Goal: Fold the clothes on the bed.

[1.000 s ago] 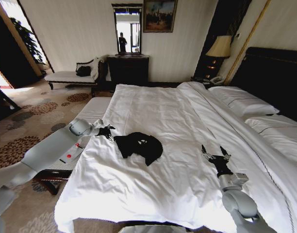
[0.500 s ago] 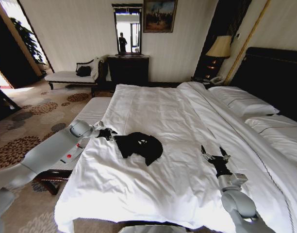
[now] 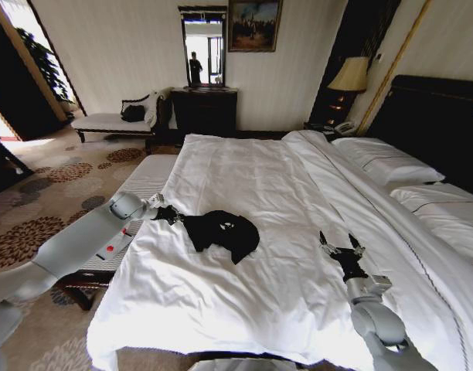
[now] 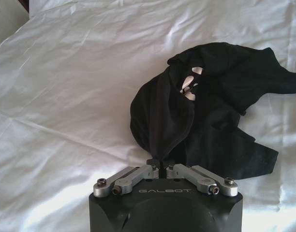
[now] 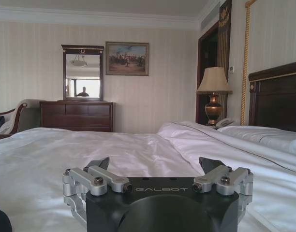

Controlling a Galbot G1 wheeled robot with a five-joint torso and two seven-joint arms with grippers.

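left gripper (image 3: 168, 212), seen from the head, sits at the left edge of the black t-shirt (image 3: 221, 233), low on the white duvet of the bed (image 3: 252, 166), near the bed's left side. the shirt lies crumpled in a dark heap, well short of the pillows (image 3: 391, 164) and the dark headboard (image 3: 437, 124). right gripper (image 3: 338, 249) rests on the duvet well apart from the shirt, over toward the right, its fingers spread and holding nothing. off the bed's left side runs a white-cushioned bench (image 3: 140, 182) with a small red-and-white item (image 3: 111, 246) on it.

from the left wrist, the left gripper (image 4: 160, 169) has its fingers pressed together on a fold of the t-shirt's (image 4: 206, 111) edge, the cloth rising from the pinch in a soft ridge. a scrap of white lettering (image 4: 189, 87) shows among the wrinkles. the garment is bunched, with no sleeve or hem laid flat.

from the right wrist, the right gripper (image 5: 157, 166) stands wide apart above bare sheet, facing a dresser (image 5: 75, 116), a mirror (image 5: 82, 72) and a lamp (image 5: 214, 92) beyond the bed.

by my reading the folding has barely begun: one edge is pinched, but the shirt is not yet spread out, and every fold remains to be made.
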